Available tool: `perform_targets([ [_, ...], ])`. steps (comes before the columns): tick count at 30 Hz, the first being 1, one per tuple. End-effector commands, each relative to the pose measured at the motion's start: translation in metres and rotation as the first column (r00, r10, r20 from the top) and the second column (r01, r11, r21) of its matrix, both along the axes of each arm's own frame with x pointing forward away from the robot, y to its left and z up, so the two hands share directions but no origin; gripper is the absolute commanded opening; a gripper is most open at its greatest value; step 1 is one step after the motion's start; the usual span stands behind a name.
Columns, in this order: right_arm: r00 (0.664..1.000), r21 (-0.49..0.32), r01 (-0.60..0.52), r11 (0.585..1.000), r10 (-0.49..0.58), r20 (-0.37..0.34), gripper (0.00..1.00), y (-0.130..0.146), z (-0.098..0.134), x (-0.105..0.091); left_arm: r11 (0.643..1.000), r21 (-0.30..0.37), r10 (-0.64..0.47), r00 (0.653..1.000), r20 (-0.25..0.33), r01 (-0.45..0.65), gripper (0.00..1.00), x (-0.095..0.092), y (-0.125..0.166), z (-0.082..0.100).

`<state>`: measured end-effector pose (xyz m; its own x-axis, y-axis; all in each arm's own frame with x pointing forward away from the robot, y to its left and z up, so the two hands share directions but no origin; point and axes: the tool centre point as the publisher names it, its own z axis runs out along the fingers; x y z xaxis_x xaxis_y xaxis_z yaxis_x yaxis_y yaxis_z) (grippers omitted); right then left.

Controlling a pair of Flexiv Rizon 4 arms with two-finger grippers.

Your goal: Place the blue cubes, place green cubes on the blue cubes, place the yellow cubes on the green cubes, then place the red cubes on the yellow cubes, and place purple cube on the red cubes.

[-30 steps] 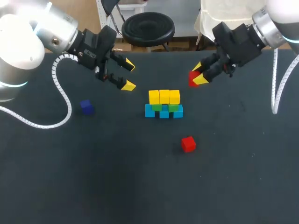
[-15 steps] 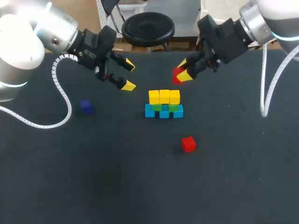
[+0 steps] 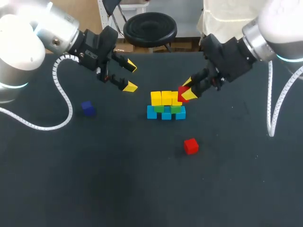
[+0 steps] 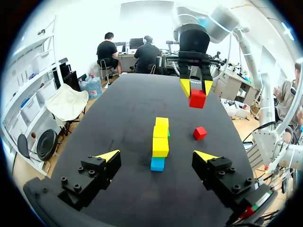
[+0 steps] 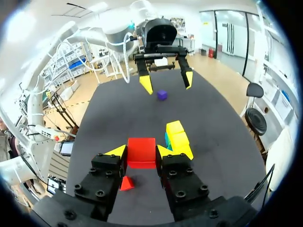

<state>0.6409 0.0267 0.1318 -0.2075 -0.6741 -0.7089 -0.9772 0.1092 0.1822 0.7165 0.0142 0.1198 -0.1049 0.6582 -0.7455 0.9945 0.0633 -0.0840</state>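
One red cube (image 3: 182, 90) clamped in right fingers (image 3: 190, 94), left fingers (image 3: 129, 86) apart

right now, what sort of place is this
Probably a robot lab test bench: a black table, the left end effector open over it, the right end effector holding a red cube near a small stack of coloured cubes.

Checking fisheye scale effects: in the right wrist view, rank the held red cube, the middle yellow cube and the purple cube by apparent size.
1. held red cube, closest to the camera.
2. middle yellow cube.
3. purple cube, farthest off.
Nearness drives this order; true sizes cannot be ranked from it.
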Motion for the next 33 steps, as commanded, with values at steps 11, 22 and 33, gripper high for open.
perform_targets([
  [11, 1.000, 0.001, -0.021, 1.000, 0.021, 0.002, 0.00, 0.009, -0.016, 0.005, 1.000, -0.002, -0.002, 1.000, 0.000, 0.002, 1.00, 0.001, 0.000, -0.001],
  [22, 0.998, -0.001, -0.068, 0.998, 0.068, 0.013, 0.00, 0.015, -0.022, 0.013, 1.000, -0.002, -0.002, 1.000, 0.000, 0.002, 1.00, 0.001, 0.000, -0.001],
  [33, 0.994, 0.002, -0.110, 0.994, 0.110, 0.016, 0.00, 0.019, -0.027, 0.034, 1.000, -0.002, -0.002, 1.000, 0.000, 0.002, 1.00, 0.001, 0.000, -0.001],
])
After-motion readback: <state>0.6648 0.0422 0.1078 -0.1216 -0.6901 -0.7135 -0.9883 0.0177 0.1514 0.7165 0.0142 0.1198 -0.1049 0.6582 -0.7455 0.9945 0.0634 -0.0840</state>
